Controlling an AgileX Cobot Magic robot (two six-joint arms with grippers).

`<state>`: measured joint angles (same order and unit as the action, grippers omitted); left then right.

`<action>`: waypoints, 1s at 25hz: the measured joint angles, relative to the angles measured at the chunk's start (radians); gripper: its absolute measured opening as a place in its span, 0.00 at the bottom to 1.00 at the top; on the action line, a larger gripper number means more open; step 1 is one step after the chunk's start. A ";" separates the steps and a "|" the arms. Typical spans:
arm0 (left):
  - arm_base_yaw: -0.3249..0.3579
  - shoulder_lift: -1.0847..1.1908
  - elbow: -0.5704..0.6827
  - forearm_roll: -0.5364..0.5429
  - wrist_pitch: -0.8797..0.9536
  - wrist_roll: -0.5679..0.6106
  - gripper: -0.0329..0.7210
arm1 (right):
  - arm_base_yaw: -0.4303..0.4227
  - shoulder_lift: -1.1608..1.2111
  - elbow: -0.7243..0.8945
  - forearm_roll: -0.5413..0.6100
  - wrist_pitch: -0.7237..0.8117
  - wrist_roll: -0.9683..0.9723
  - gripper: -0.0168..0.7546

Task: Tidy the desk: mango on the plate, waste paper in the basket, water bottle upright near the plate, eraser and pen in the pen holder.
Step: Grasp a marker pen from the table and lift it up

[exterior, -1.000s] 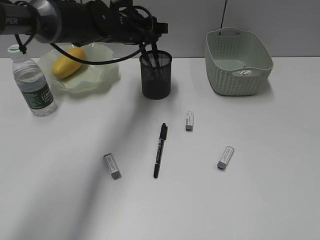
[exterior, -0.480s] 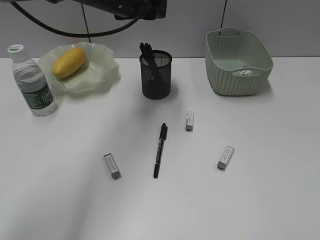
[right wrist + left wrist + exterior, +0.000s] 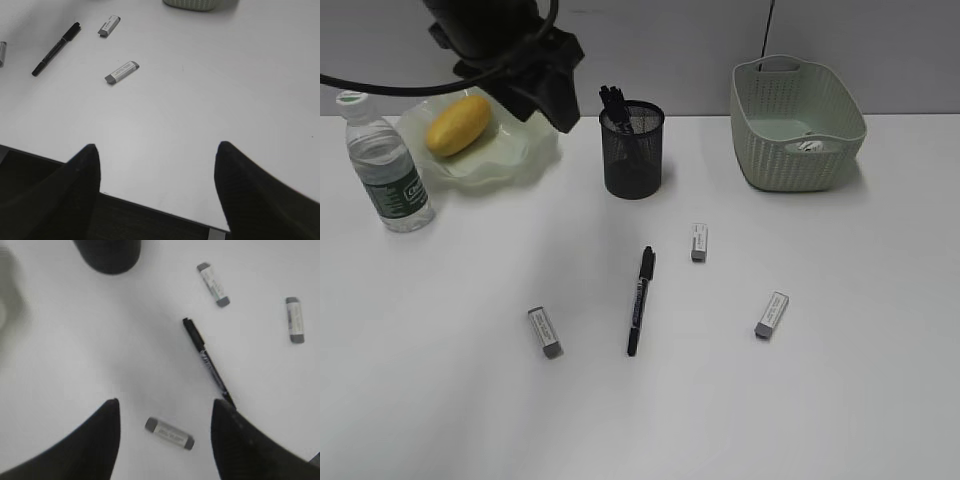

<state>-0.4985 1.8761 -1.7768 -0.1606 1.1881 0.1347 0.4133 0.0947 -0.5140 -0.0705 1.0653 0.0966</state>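
The mango [image 3: 458, 125] lies on the plate [image 3: 515, 150], and the water bottle [image 3: 388, 170] stands upright to its left. Black pens stick out of the pen holder [image 3: 632, 150]. The waste paper [image 3: 809, 146] sits in the basket [image 3: 796, 125]. One pen [image 3: 640, 300] [image 3: 207, 361] lies on the desk, with three erasers around it [image 3: 545, 332] [image 3: 698, 242] [image 3: 771, 315]. My left gripper [image 3: 552, 95] [image 3: 165, 407] hangs open and empty high over the desk, and the near-left eraser [image 3: 169, 433] shows far below between its fingers. My right gripper [image 3: 156, 150] is open and empty over the desk's front edge.
The desk's front edge [image 3: 150, 205] runs under the right gripper. The right wrist view shows the pen [image 3: 55, 48] and two erasers [image 3: 121, 72] [image 3: 108, 25] ahead to the left, with the basket's base [image 3: 200, 4] at the top.
My left gripper has lifted out of the pen holder, leaving pens standing in it, and has swung left, to hang between plate and holder.
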 joint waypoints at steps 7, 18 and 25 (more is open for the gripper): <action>0.007 -0.115 0.042 0.128 0.024 -0.094 0.62 | 0.000 0.000 0.000 0.000 0.000 0.000 0.75; 0.258 -0.523 0.600 0.092 -0.055 -0.086 0.62 | 0.000 0.000 0.000 0.000 0.000 0.000 0.75; 0.392 -0.882 0.934 0.038 -0.186 -0.041 0.62 | 0.000 0.000 0.000 0.000 -0.001 0.000 0.75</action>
<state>-0.1061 0.9941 -0.8432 -0.1230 1.0023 0.0940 0.4133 0.0947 -0.5140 -0.0705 1.0643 0.0966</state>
